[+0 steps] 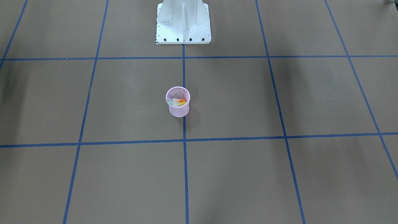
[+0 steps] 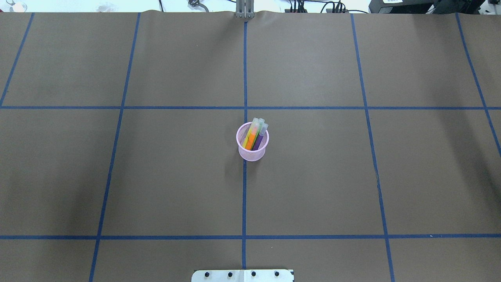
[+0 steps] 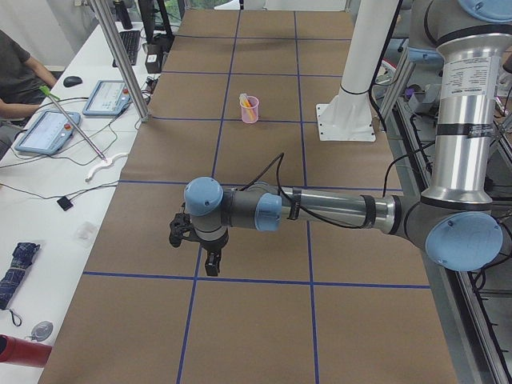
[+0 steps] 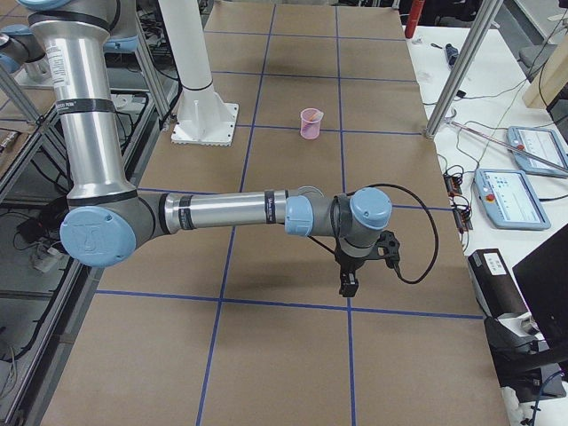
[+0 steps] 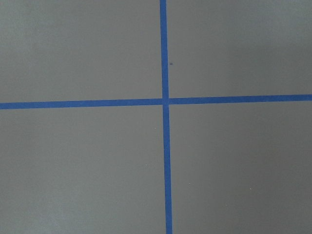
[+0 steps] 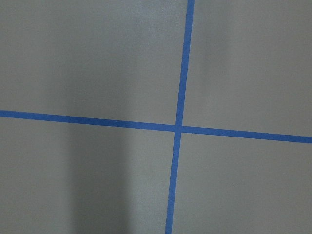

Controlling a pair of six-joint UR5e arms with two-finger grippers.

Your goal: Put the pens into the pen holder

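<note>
The pink wire-mesh pen holder [image 2: 252, 152] stands upright at the table's middle, on the central blue tape line; it also shows in the front view [image 1: 178, 109]. The pens [image 2: 253, 136], yellow, orange, green and purple, stand inside it with their pale caps leaning over the far rim. They show in the front view [image 1: 179, 102] too. My left gripper [image 3: 211, 267] hangs over the table far from the cup, seen only in the left side view. My right gripper [image 4: 348, 285] hangs likewise at the other end. I cannot tell whether either is open or shut.
The brown table [image 2: 156, 176] is marked with a blue tape grid. The white robot base [image 1: 183, 25] stands behind the cup. Both wrist views show only tape crossings. Operators' tablets [image 3: 48, 132] and cables lie on the white side desk.
</note>
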